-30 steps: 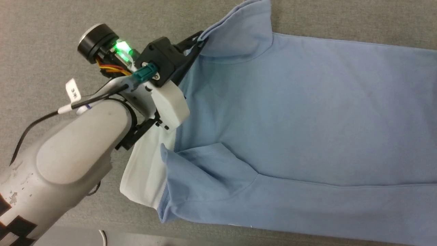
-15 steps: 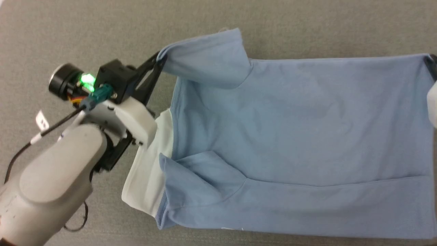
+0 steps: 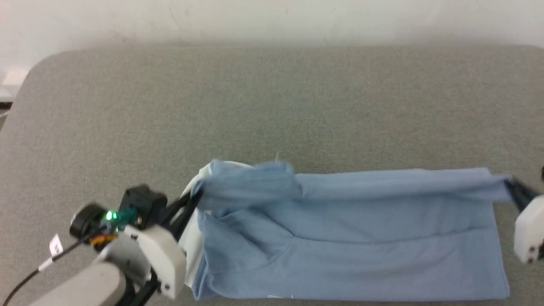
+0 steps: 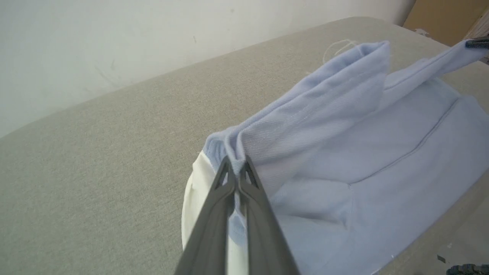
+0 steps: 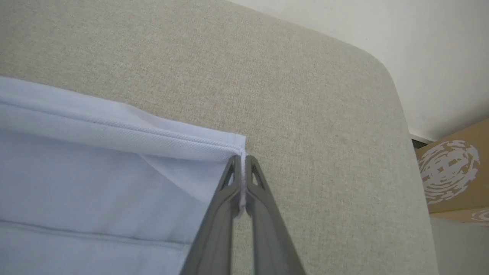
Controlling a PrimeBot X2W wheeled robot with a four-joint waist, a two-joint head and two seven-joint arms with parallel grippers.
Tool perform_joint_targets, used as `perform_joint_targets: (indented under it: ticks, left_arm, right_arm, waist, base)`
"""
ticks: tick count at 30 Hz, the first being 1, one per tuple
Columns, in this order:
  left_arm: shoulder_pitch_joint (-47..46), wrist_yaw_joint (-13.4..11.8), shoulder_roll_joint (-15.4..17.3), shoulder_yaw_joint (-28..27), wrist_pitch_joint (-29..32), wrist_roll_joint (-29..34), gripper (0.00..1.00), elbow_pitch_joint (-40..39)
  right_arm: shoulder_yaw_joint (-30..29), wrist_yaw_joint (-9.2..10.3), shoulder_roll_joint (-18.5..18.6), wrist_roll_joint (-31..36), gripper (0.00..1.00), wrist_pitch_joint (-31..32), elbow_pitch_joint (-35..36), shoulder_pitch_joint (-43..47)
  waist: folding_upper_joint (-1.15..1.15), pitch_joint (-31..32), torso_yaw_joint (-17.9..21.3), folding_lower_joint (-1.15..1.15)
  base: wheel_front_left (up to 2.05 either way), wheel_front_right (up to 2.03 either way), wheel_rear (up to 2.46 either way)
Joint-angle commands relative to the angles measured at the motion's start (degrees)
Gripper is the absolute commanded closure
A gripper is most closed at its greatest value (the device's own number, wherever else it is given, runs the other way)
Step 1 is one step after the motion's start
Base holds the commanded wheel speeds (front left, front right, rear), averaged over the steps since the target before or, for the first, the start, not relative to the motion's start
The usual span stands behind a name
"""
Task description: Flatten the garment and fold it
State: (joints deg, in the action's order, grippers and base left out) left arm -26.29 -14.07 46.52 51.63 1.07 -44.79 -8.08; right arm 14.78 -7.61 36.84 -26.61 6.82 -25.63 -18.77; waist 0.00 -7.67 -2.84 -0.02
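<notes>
Light blue shirt (image 3: 361,238) on grey bench (image 3: 272,106), far edge lifted taut, left claw (image 3: 196,195) and right claw (image 3: 508,185) each clamped on a corner

one garment (image 3: 352,238), one grey table (image 3: 272,106), two sets of fingers: left fingers (image 4: 217,214), right fingers (image 5: 221,221).

The left claw (image 3: 196,197) sits low at the left of the head view, its two dark fingers (image 4: 214,217) pressed together and pinching a fold of the garment (image 3: 340,229). Its pale forearm (image 3: 80,287) angles in from the bottom corner, with a green light (image 3: 111,216) lit at the wrist. The right claw (image 3: 508,185) reaches in from the right edge, likewise clamped on a corner of the cloth, its white wrist housing (image 3: 527,231) behind it.
</notes>
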Motion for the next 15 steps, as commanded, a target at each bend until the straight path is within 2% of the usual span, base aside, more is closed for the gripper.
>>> perform_joint_targets:
  ticks: [1, 5, 8, 15]
  left_arm:
    - [2.55, -0.73, 1.38, 0.74, 0.9, -0.9, 1.0, -0.77]
    - [6.45, -0.08, 2.39, 3.47, 2.66, -2.0, 1.0, -0.01]
    - [7.64, 0.67, 1.92, 5.3, 3.29, -1.65, 1.0, 2.75]
    - [6.69, 3.09, -1.85, 7.82, 1.78, 0.56, 1.0, 11.3]
  right_arm:
    - [-0.8, 0.12, -1.14, 0.17, 1.0, 1.33, 1.71, 3.46]
    - [-1.27, 0.12, -1.7, 0.9, 1.0, 4.56, 5.12, 9.72]
    - [-0.94, 0.12, -1.62, 1.42, 1.0, 7.01, 6.56, 12.36]
    - [0.99, 0.12, -0.83, 3.77, 1.0, 10.07, 6.93, 13.9]
  waist:
    - [0.0, 1.58, 1.14, 0.02]
    - [0.0, 1.19, 1.49, 0.02]
    - [0.0, 0.65, 1.7, 0.02]
    - [0.0, -0.86, 1.75, 0.02]
  base:
    - [0.0, 0.0, 0.0]
    - [0.0, 0.0, 0.0]
    - [0.0, 0.0, 0.0]
    - [0.0, 0.0, 0.0]
